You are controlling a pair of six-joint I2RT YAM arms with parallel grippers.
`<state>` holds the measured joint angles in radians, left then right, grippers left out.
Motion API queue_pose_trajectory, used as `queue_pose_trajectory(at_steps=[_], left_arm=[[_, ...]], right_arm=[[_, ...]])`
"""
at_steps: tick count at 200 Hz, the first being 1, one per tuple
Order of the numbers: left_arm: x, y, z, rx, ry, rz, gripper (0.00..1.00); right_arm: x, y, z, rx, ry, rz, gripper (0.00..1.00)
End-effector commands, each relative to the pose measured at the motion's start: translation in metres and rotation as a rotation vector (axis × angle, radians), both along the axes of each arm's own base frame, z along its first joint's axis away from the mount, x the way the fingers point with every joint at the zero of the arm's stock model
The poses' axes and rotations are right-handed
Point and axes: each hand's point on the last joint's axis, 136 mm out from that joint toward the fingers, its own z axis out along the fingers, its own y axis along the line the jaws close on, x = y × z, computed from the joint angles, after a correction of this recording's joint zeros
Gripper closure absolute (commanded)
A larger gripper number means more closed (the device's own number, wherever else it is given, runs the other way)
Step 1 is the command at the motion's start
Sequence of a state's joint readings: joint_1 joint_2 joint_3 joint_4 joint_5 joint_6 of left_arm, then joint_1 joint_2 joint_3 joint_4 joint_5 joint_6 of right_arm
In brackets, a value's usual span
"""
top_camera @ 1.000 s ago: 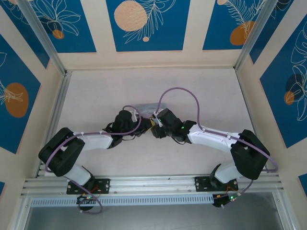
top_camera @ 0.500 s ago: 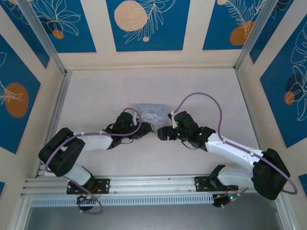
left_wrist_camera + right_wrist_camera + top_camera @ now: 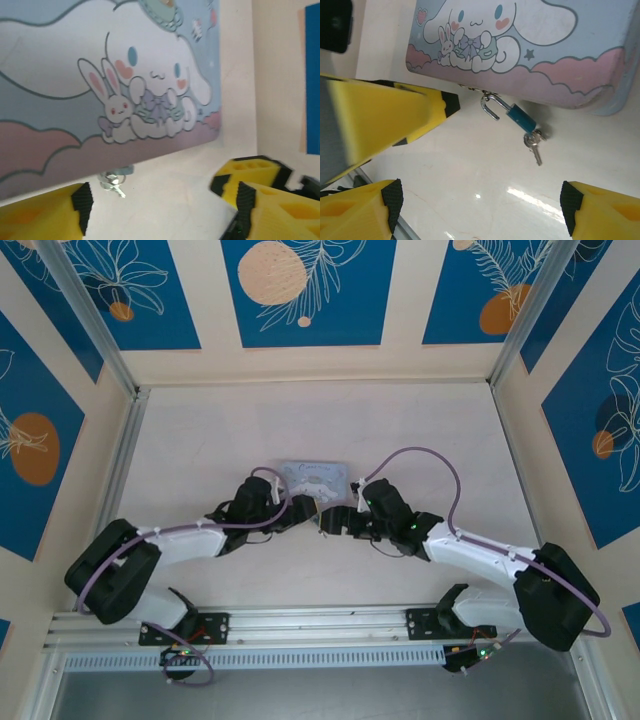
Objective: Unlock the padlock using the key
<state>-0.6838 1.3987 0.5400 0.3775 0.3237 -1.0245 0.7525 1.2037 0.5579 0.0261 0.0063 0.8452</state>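
Pale tabletop (image 3: 445, 175): the padlock (image 3: 521, 119) looked sprung open, the key (image 3: 535, 147) dangling at its five o'clock; left fingers (image 3: 40, 215) and right fingers (image 3: 605, 210) stood released, withdrawal seemingly next.

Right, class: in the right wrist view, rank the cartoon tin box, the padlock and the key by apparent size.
1. Pastel-blue cartoon-printed tin box, by far largest.
2. Dark teal-blue padlock with silvery shackle.
3. Thin pale metal key, slightly smaller; all lie close together, so nearness hardly matters.
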Motion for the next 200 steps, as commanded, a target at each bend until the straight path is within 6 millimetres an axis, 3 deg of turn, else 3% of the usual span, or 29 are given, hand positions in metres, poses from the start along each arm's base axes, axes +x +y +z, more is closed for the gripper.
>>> queue_pose_trajectory(at_steps=[1, 35, 68, 99, 120, 165, 200], left_arm=[[-0.003, 0.013, 0.007, 0.050, -0.037, 0.021, 0.16], [-0.006, 0.035, 0.022, 0.116, -0.075, 0.072, 0.01], [-0.007, 0.046, 0.034, 0.128, -0.101, 0.105, 0.00], [-0.004, 0.047, 0.036, 0.130, -0.095, 0.120, 0.00], [-0.003, 0.046, 0.036, 0.131, -0.092, 0.124, 0.00], [-0.003, 0.049, 0.031, 0.142, -0.082, 0.137, 0.00], [-0.002, 0.049, 0.026, 0.148, -0.073, 0.139, 0.00]], right_arm=[[0.002, 0.011, 0.000, 0.051, 0.024, 0.004, 0.16], [0.017, 0.020, -0.003, 0.040, 0.020, 0.000, 0.16], [0.048, 0.018, -0.001, 0.050, 0.034, -0.040, 0.17], [0.087, 0.016, 0.018, 0.092, 0.014, -0.067, 0.17], [0.103, 0.016, 0.026, 0.098, 0.003, -0.060, 0.18], [0.085, 0.003, 0.018, 0.102, 0.000, -0.055, 0.20], [0.065, -0.010, -0.014, 0.055, 0.023, -0.064, 0.24]])
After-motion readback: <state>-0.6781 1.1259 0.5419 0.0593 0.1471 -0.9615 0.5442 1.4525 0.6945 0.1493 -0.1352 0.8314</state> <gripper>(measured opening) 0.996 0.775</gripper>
